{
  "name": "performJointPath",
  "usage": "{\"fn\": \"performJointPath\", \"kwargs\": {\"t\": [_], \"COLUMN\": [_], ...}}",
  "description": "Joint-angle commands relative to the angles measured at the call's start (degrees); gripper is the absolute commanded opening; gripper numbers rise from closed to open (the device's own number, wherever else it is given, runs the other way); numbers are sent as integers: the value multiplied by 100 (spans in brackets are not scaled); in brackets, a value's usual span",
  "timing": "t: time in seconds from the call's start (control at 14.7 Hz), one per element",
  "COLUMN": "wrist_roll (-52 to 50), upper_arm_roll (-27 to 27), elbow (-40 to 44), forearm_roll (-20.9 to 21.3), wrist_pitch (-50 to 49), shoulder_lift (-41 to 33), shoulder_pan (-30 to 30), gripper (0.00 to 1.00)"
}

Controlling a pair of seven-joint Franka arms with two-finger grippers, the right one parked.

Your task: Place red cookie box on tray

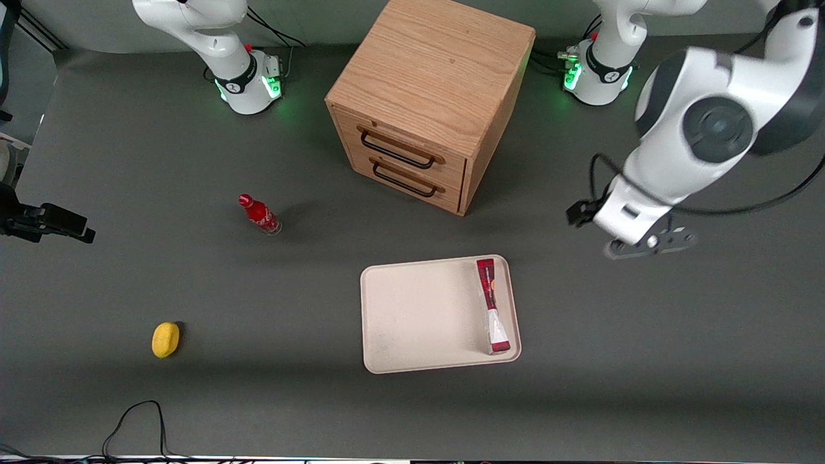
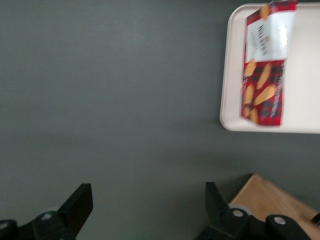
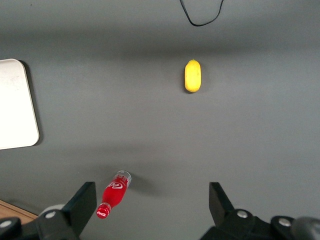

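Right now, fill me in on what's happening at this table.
The box lies flat in the tray, along the rim at the working arm's end. The left arm's hand is open and empty, up above bare table beside the tray, toward the working arm's end, touching nothing. The cabinet, with both drawers shut, the bottle and a yellow object sit untouched.

In the left wrist view, the tray [image 2: 227, 75] and the red cookie box [image 2: 265, 65] are cut off at the edge, and the gripper [image 2: 149, 207] shows only its fingertips.
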Motion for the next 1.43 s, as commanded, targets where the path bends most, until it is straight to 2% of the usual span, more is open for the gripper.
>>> {"fn": "performJointPath", "kwargs": {"t": [0.0, 0.2, 0.34, 0.68, 1.02, 1.22, 1.36], "wrist_roll": [582, 1503, 1795, 1945, 1857, 1893, 1831], "upper_arm_roll": [329, 867, 763, 209, 357, 1005, 1043], "elbow": [-966, -976, -950, -396, -378, -291, -20], "forearm_roll": [-16, 2, 63, 291, 274, 265, 265], "wrist_pitch": [157, -72, -283, -802, -951, -943, -952], "shoulder_lift": [-943, -1216, -1313, -1217, -1217, -1147, -972], "shoulder_pan": [220, 499, 1061, 1828, 1521, 908, 853], "gripper": [100, 100, 100, 100, 100, 100, 100]}}
